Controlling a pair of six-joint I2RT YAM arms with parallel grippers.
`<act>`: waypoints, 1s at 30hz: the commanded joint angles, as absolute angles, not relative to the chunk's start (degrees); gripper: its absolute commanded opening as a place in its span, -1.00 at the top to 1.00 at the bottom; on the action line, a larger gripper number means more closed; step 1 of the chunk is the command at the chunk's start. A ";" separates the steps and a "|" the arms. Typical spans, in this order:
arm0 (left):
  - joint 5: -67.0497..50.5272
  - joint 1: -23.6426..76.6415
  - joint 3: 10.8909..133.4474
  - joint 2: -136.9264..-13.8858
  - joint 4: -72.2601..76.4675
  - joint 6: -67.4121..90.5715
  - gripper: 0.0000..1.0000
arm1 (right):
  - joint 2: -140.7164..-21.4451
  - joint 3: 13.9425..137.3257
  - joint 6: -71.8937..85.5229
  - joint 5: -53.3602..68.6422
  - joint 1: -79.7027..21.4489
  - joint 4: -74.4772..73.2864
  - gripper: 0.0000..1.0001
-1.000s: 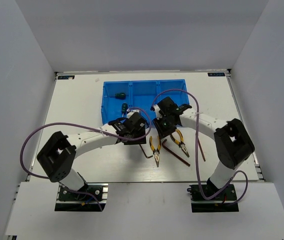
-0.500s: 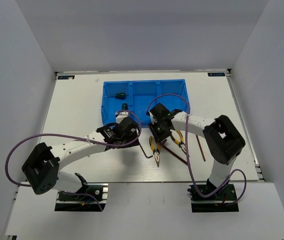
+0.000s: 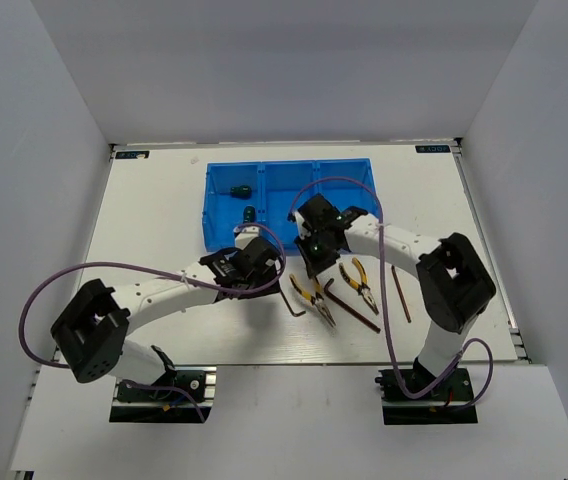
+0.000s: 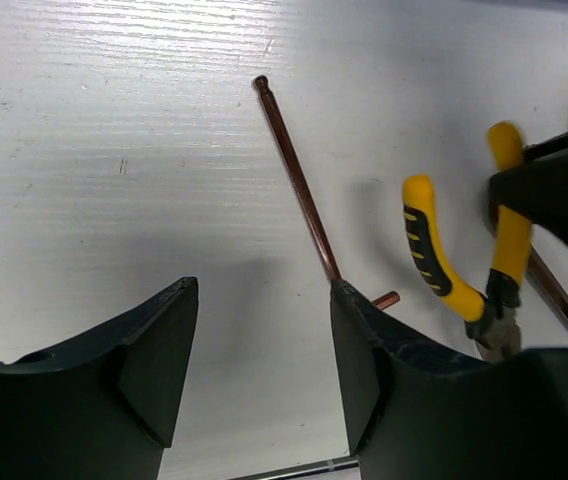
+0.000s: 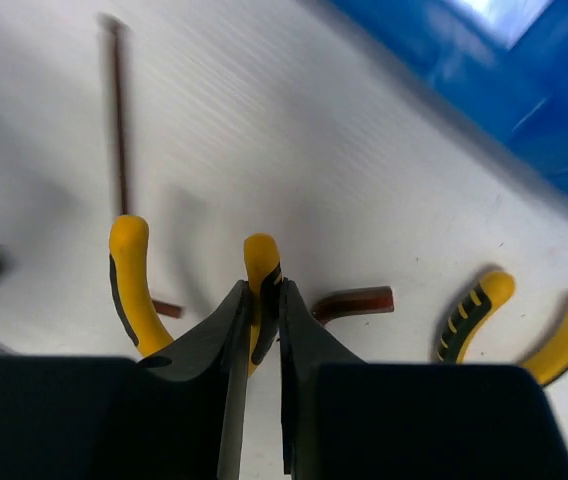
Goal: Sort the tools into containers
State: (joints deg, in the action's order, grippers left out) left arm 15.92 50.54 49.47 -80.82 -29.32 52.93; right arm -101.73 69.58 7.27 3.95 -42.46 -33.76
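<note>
Yellow-handled pliers [image 3: 314, 300] run diagonally, nose toward near right; right end effector [image 5: 264, 290] pinches one handle; left end effector [image 4: 262, 290] gapes.

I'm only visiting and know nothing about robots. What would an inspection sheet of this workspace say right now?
Surface: white table, tools lying near its middle.
Job's things: blue bin with three compartments, two screwdrivers in the left one. On the table: gripped pliers, second pliers, three hex keys.
Clutter: nothing seen.
Claws: left claw open, over the leftmost hex key. Right claw shut on one handle of the gripped pliers.
Cables: a purple cable loops off each arm.
Surroundings: plain grey walls on three sides.
</note>
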 commanded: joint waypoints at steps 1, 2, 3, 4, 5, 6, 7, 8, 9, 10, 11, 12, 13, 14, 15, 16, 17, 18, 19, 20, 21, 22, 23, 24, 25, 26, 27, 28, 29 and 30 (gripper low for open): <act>16.08 50.89 48.87 -80.24 -26.64 54.05 -0.31 | -96.33 78.30 4.32 9.14 -42.19 -37.00 1.00; 15.56 50.89 48.35 -80.24 -26.63 54.05 -0.28 | -96.42 82.75 3.96 9.05 -41.75 -38.13 1.00; 15.56 50.89 48.34 -80.85 -26.11 54.05 -0.25 | -97.29 84.79 2.56 7.66 -41.57 -38.93 1.00; 15.56 50.89 48.34 -81.64 -26.10 54.05 -0.25 | -98.51 88.12 2.20 6.86 -41.14 -39.20 1.00; 15.56 50.89 48.86 -82.17 -26.10 54.05 -0.23 | -99.83 91.29 1.85 5.90 -40.70 -39.20 1.00; 15.56 51.41 48.87 -82.79 -25.58 54.05 -0.20 | -100.63 92.54 0.45 2.84 -40.69 -38.42 1.00; 15.56 51.42 49.48 -83.40 -25.58 54.05 -0.20 | -102.37 95.07 0.35 0.20 -40.35 -37.71 1.00; 14.95 51.42 49.48 -84.80 -25.58 54.05 -0.18 | -104.48 96.23 0.26 -4.35 -40.17 -36.84 1.00; 14.94 51.42 50.09 -85.68 -25.58 54.05 -0.18 | -105.55 99.55 -1.48 -5.70 -39.56 -34.22 1.00; 14.94 51.94 50.97 -86.48 -25.58 54.05 -0.15 | -107.99 100.80 -2.19 -9.54 -39.29 -33.23 1.00; 14.94 51.94 52.28 -87.35 -25.58 54.05 -0.15 | -110.63 102.12 -2.98 -10.36 -39.03 -31.74 1.00; 14.94 51.94 52.99 -89.19 -25.58 54.05 -0.15 | -111.96 106.22 -3.34 -10.63 -38.50 -30.77 1.00; 14.94 51.94 53.69 -89.99 -26.36 54.05 -0.15 | -114.67 107.65 -4.04 -11.50 -38.41 -30.41 1.00; 14.94 52.64 55.01 -90.70 -27.15 54.05 -0.15 | -117.13 108.97 -4.74 -11.34 -38.06 -29.98 1.00; 14.94 52.65 55.02 -90.70 -27.16 54.05 -0.15 | -117.94 111.33 -5.18 -11.34 -37.88 -29.01 1.00; 14.94 53.26 55.63 -91.49 -27.68 54.05 -0.15 | -119.43 111.79 -6.66 -11.25 -37.88 -28.13 1.00; 14.94 53.26 55.63 -91.49 -27.69 54.05 -0.15 | -120.75 112.67 -6.85 -10.99 -37.79 -28.04 1.00; 14.94 53.26 55.63 -91.49 -27.69 54.05 -0.15 | -121.20 112.85 -6.86 -10.38 -37.36 -27.95 0.66; 14.94 53.78 55.63 -91.49 -27.69 54.05 -0.15 | -122.07 112.59 -7.12 -10.37 -37.44 -28.12 0.46; 14.94 53.79 55.63 -91.49 -27.69 54.05 -0.15 | -122.08 112.50 -7.12 -10.11 -37.09 -28.04 0.28; 14.94 53.79 55.63 -91.49 -27.69 54.05 -0.15 | -122.08 112.33 -6.95 -9.59 -37.00 -28.21 0.18; 14.94 53.79 55.63 -91.49 -27.69 54.05 -0.15 | -121.47 111.80 -6.25 -9.58 -36.48 -28.56 0.16; 14.94 53.79 55.63 -92.02 -27.69 54.05 -0.15 | -120.94 111.62 -5.89 -8.45 -36.47 -28.74 0.09; 14.94 53.79 55.63 -92.02 -27.16 54.05 -0.15 | -120.50 111.53 -5.37 -8.09 -36.30 -29.00 0.06; 14.94 53.79 55.63 -92.72 -27.16 54.05 -0.15 | -118.58 111.19 -4.93 -7.65 -35.60 -30.14 0.03; 14.94 53.79 56.33 -92.72 -27.16 54.05 -0.15 | -117.43 110.92 -3.27 -6.69 -35.33 -30.76 0.03; 14.94 53.79 56.34 -92.72 -27.16 54.05 -0.15 | -116.20 110.05 -2.64 -5.55 -35.07 -31.28 0.03; 14.94 53.79 56.95 -93.33 -27.16 54.05 -0.15 | -111.93 109.43 -2.20 -4.75 -34.29 -31.72 0.03; 14.94 53.79 56.95 -93.34 -27.16 54.05 -0.15 | -110.41 107.77 -1.59 -4.31 -33.93 -33.47 0.03; 14.94 54.31 56.95 -93.34 -27.16 54.05 -0.15 | -104.74 105.67 -1.32 -1.96 -33.23 -34.53 0.10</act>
